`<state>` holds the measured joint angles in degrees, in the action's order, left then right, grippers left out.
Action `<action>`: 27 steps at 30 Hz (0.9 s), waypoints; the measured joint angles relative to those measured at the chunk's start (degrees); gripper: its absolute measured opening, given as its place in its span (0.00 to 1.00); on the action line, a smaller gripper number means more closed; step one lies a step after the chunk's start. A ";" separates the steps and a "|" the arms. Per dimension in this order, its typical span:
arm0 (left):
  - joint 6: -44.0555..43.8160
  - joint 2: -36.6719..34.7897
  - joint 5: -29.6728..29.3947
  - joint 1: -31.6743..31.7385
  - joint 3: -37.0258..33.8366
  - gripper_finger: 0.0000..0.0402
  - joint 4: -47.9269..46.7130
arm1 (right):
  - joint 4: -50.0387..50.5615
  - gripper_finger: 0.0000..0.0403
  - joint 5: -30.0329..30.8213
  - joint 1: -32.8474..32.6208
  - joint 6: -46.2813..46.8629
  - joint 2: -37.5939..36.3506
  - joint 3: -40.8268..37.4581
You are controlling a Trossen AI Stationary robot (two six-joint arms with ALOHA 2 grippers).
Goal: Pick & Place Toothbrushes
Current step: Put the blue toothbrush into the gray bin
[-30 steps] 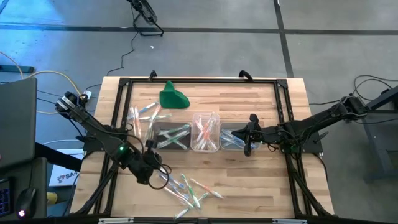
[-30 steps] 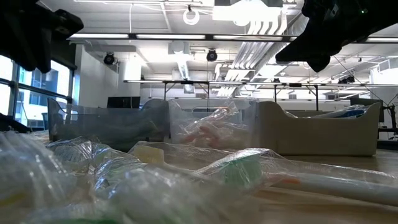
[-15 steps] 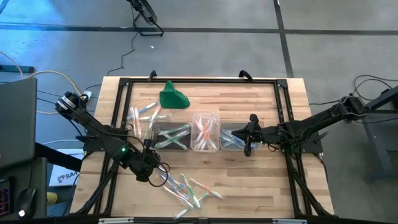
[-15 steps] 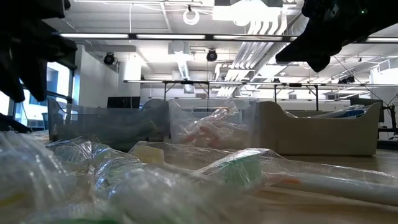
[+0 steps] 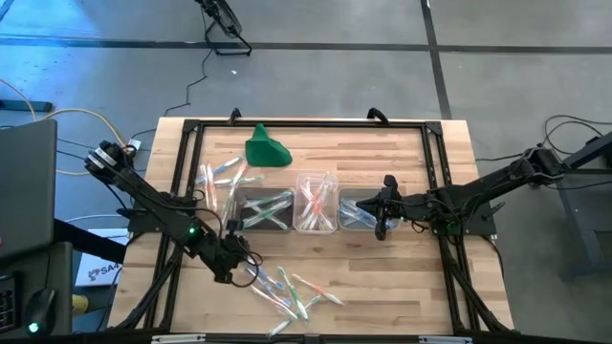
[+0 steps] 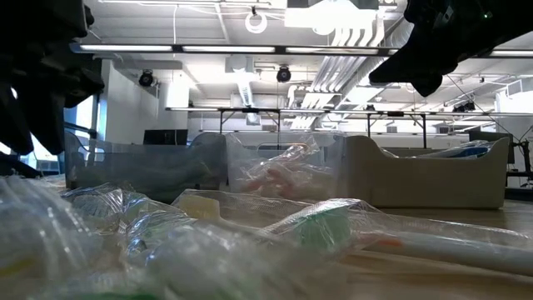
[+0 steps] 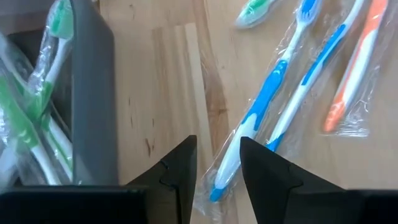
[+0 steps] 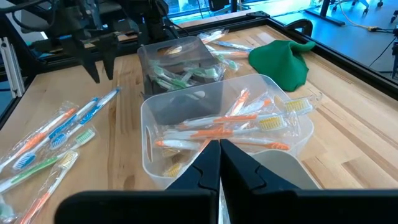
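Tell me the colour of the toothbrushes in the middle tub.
Orange and white. The toothbrushes in the middle tub show best in the right wrist view.

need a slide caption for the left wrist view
Left end effector, open, poised over a wrapped blue toothbrush on the table, beside the tub of green toothbrushes.

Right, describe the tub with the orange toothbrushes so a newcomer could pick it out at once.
On the wooden table, three small tubs sit in a row across the middle, between the two arms. Take the middle tub: it is clear-walled and holds orange-handled toothbrushes in wrappers. The dark tub on one side holds green brushes, and the tub on the other side lies under the right pincer.
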<state>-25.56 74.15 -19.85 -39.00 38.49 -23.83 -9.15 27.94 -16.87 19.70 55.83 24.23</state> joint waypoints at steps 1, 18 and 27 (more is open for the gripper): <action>-0.01 0.00 0.02 0.00 -0.38 0.29 0.56 | 0.00 0.00 0.00 -0.02 0.00 0.00 0.00; -0.22 0.44 -0.01 0.00 -4.45 0.29 9.44 | 1.35 0.00 0.27 -0.01 0.00 0.00 0.00; 0.90 8.53 2.76 0.02 -4.51 0.29 13.84 | 1.33 0.00 0.44 -0.01 0.15 0.00 0.00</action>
<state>-24.66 82.68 -17.10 -38.98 33.98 -9.99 -7.81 28.38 -16.88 19.86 55.83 24.23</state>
